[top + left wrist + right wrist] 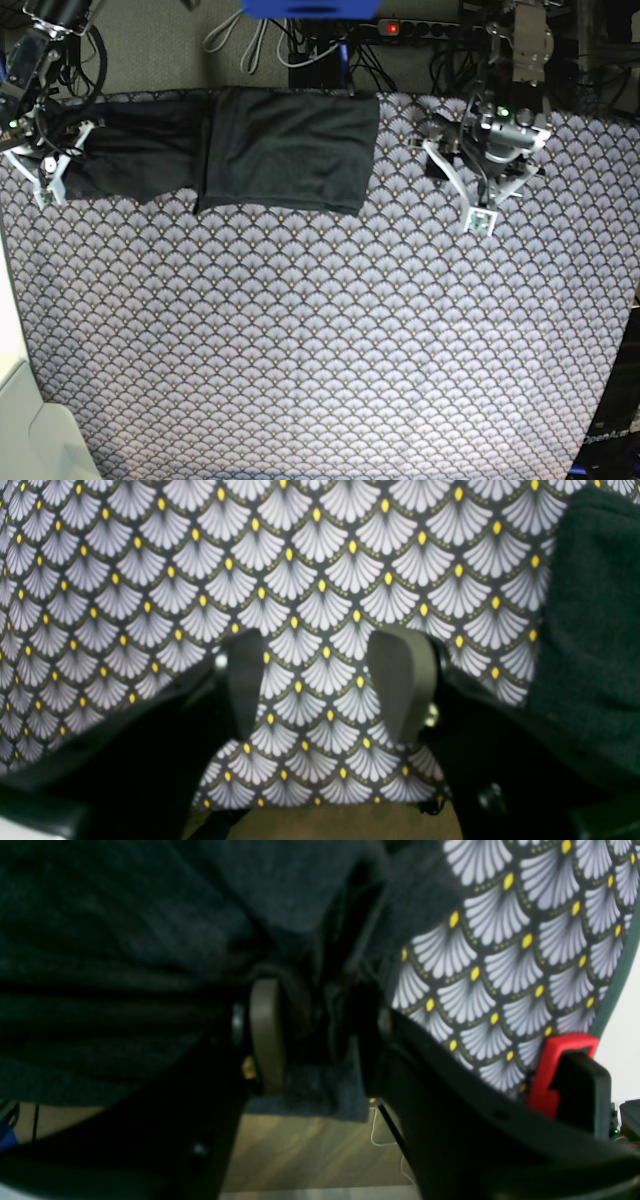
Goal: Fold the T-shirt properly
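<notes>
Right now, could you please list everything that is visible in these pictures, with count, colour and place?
T-shirt: one, dark charcoal, partly folded, at the far edge of the table, left of centre in the base view.
Patterned cloth: one, grey scallops with yellow dots, covering the table.
Power strip: one, black with a red switch, behind the table among cables.
Blue object: one, top edge of the base view, cut off.
Red clip: one, at the cloth's edge, right wrist view.
Left gripper: one, black, fingers open over bare cloth, beside the shirt.
Right gripper: one, black, fingers apart around the shirt's edge.
</notes>
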`<move>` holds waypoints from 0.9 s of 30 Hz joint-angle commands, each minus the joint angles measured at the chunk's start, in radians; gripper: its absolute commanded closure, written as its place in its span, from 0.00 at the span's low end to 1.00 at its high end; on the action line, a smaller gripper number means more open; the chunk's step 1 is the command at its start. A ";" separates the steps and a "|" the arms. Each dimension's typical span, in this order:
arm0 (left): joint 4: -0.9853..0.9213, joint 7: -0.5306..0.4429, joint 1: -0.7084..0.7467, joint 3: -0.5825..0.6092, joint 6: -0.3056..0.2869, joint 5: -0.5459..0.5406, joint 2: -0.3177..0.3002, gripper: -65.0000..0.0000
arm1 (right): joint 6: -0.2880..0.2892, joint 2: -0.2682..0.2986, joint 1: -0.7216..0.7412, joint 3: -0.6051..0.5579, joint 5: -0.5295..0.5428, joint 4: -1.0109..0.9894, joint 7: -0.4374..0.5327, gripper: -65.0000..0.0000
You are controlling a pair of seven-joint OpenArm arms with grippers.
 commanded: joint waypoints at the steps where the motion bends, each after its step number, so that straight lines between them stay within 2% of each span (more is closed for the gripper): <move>1: 0.019 -0.012 -0.010 -0.003 0.004 0.003 -0.004 0.45 | -0.001 0.007 0.007 0.000 0.023 0.012 0.007 0.61; 4: 0.019 -0.012 -0.010 -0.003 0.004 0.003 -0.004 0.45 | -0.001 0.007 0.024 0.003 0.023 0.012 0.001 0.61; 13: 0.019 -0.013 -0.010 -0.003 0.004 0.003 -0.004 0.45 | -0.001 0.001 0.050 0.112 0.023 0.006 0.009 0.61; 27: 0.019 -0.013 -0.007 0.000 0.004 0.003 0.001 0.45 | -0.001 0.002 0.049 0.115 0.023 0.004 0.009 0.59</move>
